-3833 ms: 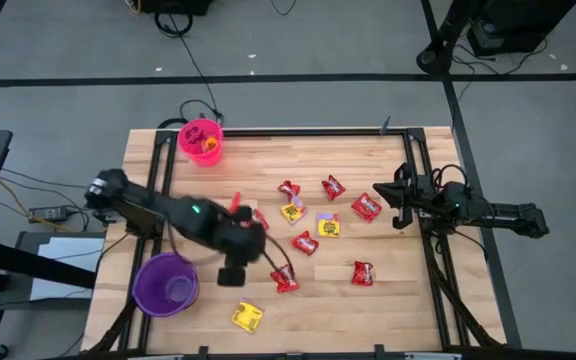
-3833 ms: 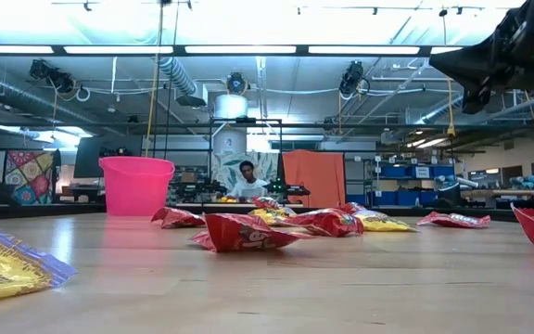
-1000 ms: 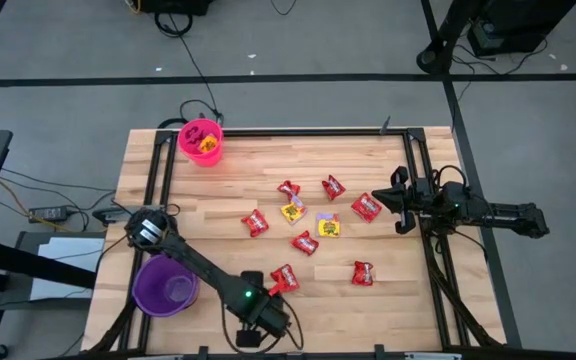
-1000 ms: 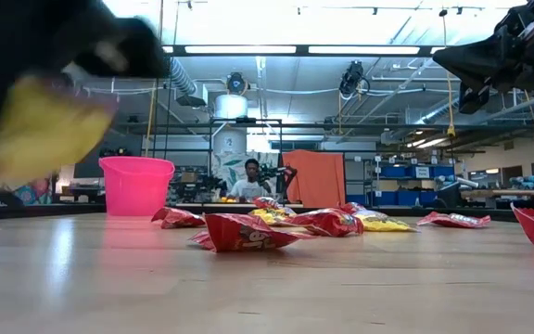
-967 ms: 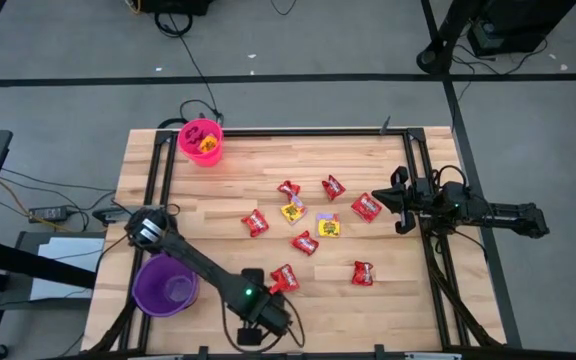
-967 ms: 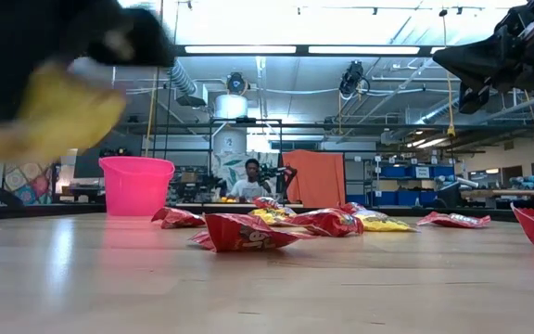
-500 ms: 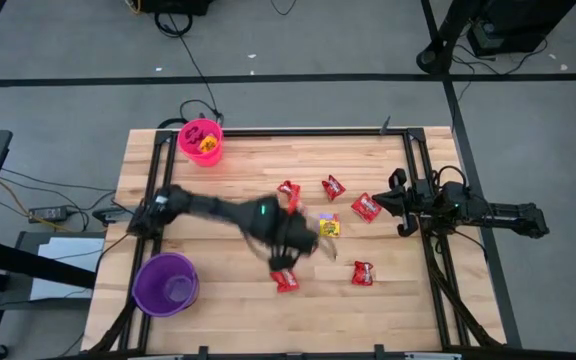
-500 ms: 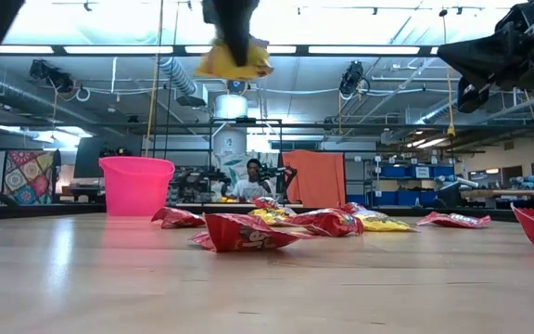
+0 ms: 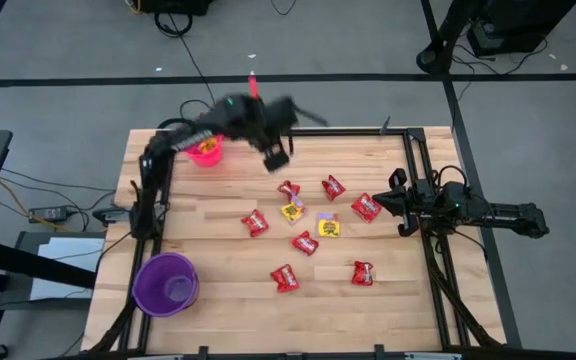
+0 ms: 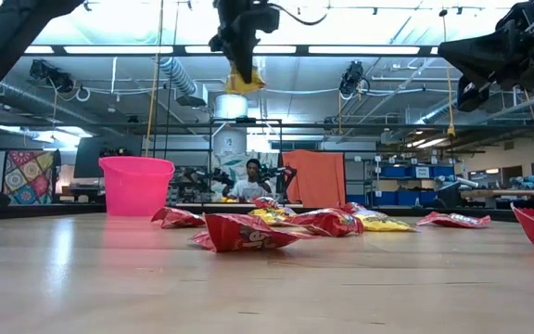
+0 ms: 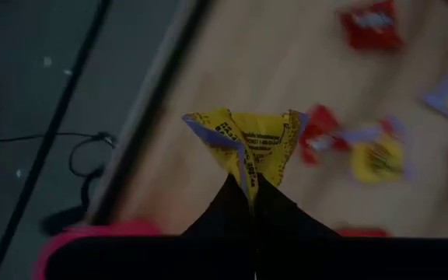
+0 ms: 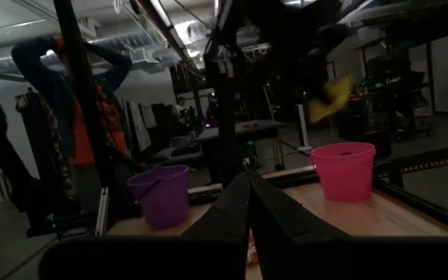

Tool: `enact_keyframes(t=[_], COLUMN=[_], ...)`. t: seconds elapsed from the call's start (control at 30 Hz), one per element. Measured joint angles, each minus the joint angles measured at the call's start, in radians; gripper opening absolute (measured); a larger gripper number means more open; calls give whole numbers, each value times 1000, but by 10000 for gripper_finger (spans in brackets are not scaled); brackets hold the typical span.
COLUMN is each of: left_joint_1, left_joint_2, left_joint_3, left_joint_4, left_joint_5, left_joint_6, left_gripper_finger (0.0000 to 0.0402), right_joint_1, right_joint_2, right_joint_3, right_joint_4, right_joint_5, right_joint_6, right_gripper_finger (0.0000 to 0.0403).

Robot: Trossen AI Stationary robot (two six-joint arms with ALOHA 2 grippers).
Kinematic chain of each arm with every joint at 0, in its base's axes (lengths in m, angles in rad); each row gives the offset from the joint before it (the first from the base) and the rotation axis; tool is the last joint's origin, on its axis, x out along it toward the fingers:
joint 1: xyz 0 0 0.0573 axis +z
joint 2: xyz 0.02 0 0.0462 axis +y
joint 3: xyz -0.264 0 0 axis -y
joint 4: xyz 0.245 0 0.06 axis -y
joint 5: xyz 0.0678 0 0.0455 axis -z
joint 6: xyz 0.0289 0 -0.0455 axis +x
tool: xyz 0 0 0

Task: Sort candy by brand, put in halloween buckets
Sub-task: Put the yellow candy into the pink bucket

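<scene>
1. High view: the left gripper has swung from the table's middle half a second ago up to the far edge, just beside the pink bucket.
2. Its fingers are pinched closed on a yellow packet, held well above the wood, as the low view shows.
3. I judge it is about to drop yellow into pink, where yellow candy already lies.
4. The purple bucket sits at the near left corner, well apart.
5. Red and yellow packets remain scattered mid-table.
6. The right gripper waits at the right edge, fingers together, empty.
7. Nothing blocks the way to the pink bucket.
</scene>
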Motion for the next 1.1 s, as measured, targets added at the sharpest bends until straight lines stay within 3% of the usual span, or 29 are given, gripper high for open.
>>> enact_keyframes(t=[0.37, 0.7, 0.9, 1.1], left_joint_1=[358, 510, 570, 629], left_joint_2=[-16, -16, -31, -139], left_joint_3=[0, -13, -132, -369], left_joint_4=[43, 82, 132, 269], left_joint_5=[167, 185, 189, 230], left_joint_6=[190, 286, 333, 355], left_gripper_finger=[0, 0, 0, 0], right_joint_1=[0, 0, 0, 0], right_joint_2=[0, 0, 0, 0], right_joint_3=[0, 0, 0, 0], right_joint_4=[4, 3, 3, 3], right_joint_5=[52, 76, 96, 151], right_joint_6=[1, 1, 1, 1], right_gripper_finger=[22, 22, 22, 22])
